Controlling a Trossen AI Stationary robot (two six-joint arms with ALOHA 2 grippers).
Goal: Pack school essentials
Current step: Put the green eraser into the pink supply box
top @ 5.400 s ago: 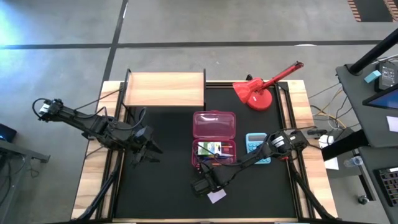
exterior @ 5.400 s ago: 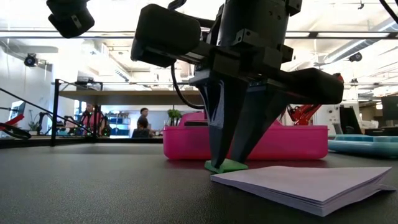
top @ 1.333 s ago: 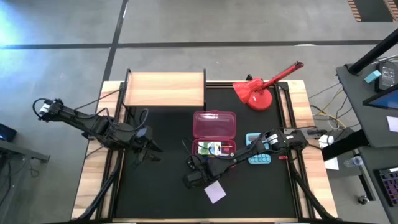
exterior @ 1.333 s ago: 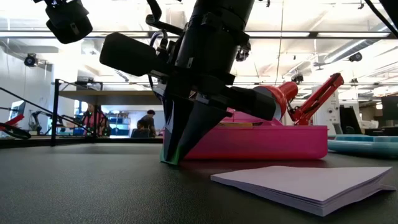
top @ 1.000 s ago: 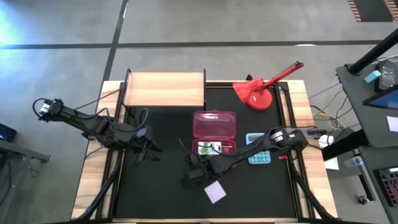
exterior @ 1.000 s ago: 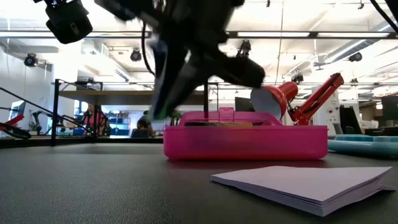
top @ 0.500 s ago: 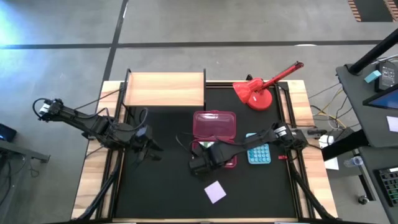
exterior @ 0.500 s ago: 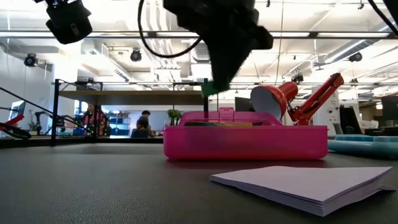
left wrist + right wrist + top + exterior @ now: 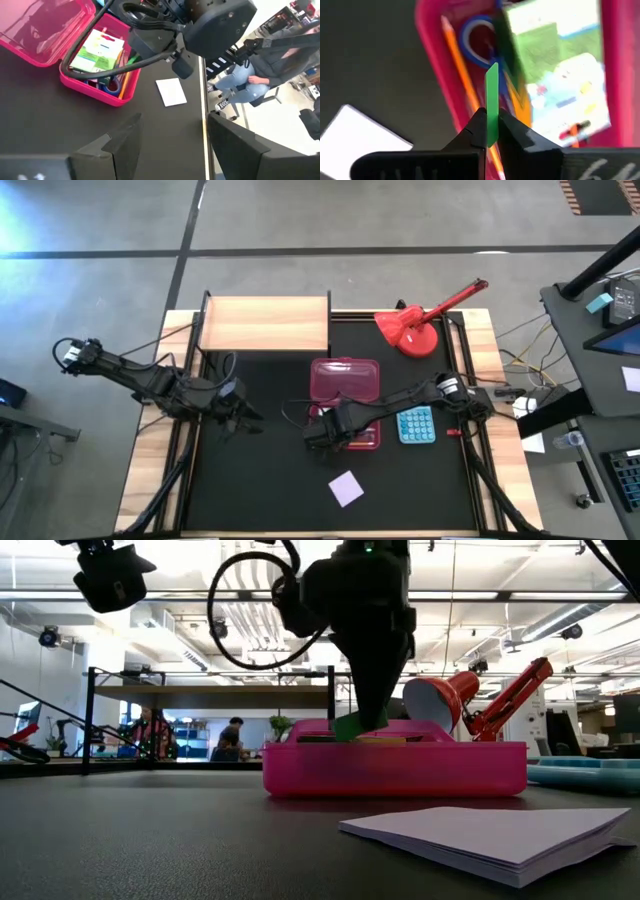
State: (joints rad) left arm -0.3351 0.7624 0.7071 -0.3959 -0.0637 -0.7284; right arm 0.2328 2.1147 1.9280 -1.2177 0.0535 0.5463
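Note:
My right gripper is shut on a small green eraser and hangs just over the near left part of the open pink pencil case. In the low view the eraser is level with the case's rim. The case's tray holds an orange pencil, blue-handled scissors and a green-and-white box. A lilac sticky-note pad lies flat on the mat, nearer than the case. My left gripper is open and empty at the table's left. My right gripper pinches the eraser's two flat faces between its two fingers, at the eraser's upper end. The fingers come from above, pointing down. The eraser hangs below the fingertips, lifted clear, above the tray of the pink case.
A light-blue calculator lies right of the case. A red desk lamp stands at the far right, a wooden box at the far left. People show in the room beyond the table.
My right gripper, still shut on the eraser, has gone up from the mat left of the sticky pad, toward the table's far edge and a little right. It has then come down over the case's tray. The eraser is carried clear of the table.

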